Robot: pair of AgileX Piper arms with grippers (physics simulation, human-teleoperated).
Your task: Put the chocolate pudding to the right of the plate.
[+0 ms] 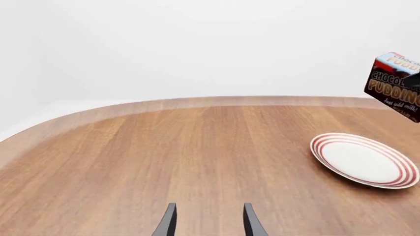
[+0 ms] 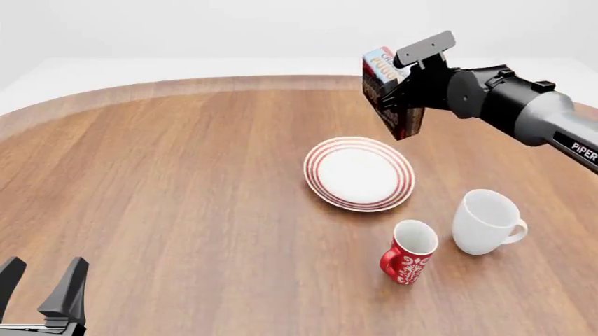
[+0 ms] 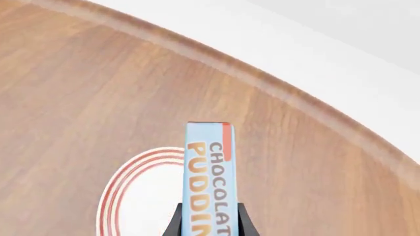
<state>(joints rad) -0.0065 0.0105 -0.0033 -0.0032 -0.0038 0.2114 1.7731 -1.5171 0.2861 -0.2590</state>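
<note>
The chocolate pudding (image 2: 385,91) hangs in the air above the far right rim of the plate (image 2: 359,173), tilted, with my right gripper (image 2: 400,89) shut on it. In the right wrist view the carton's light-blue top (image 3: 208,179) stands between the two fingers, and part of the plate (image 3: 141,196) lies below it. The left wrist view shows the carton (image 1: 396,86) aloft above the plate (image 1: 365,160). My left gripper (image 2: 42,283) is open at the near left table edge, far from both, and its fingertips (image 1: 169,216) hold nothing.
A white mug (image 2: 485,221) and a red patterned mug (image 2: 409,251) stand on the wooden table (image 2: 168,182), near and to the right of the plate. The table's straight far edge (image 2: 187,87) runs behind the plate.
</note>
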